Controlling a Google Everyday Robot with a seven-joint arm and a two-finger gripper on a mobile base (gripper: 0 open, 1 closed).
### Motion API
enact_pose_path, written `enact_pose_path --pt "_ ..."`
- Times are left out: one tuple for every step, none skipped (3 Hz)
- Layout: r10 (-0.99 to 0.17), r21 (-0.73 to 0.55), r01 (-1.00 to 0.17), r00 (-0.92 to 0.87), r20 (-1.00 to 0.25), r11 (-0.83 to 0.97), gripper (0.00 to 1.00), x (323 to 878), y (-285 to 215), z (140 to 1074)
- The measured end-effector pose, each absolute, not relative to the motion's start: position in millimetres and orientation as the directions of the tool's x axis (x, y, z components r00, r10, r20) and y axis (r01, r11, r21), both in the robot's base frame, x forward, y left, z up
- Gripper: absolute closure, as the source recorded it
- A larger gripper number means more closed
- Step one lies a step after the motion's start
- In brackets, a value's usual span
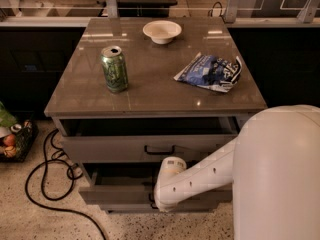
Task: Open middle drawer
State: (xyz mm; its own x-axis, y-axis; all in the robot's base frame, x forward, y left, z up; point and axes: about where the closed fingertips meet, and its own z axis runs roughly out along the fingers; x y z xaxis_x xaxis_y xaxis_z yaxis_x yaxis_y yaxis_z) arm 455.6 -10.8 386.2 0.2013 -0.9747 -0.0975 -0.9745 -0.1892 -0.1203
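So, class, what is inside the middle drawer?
Only a dark, bare-looking strip of the middle drawer shows; the rest hides under the top drawer and the arm. The pincer sits at its front.

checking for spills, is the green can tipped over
No, the green can stands upright on the cabinet top, while the hand is low at the middle drawer front.
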Motion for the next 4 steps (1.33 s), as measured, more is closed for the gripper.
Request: enact_pose_path --pt "-0.975 -0.148 -0.971 0.201 -0.098 -0.185 1.00 447.1 -10.4 391.6" --pt "-0.975 -0.153 -0.971 0.201 -0.097 -0.185 1.00 445.6 -10.3 392.6" --pt "-0.975 -0.181 -0.966 0.203 -0.093 -0.184 1.00 435.3 -9.4 399.1" --pt "-0.974 -0.211 -0.959 0.209 -0.087 -0.187 1.00 424.2 -8.5 404.6"
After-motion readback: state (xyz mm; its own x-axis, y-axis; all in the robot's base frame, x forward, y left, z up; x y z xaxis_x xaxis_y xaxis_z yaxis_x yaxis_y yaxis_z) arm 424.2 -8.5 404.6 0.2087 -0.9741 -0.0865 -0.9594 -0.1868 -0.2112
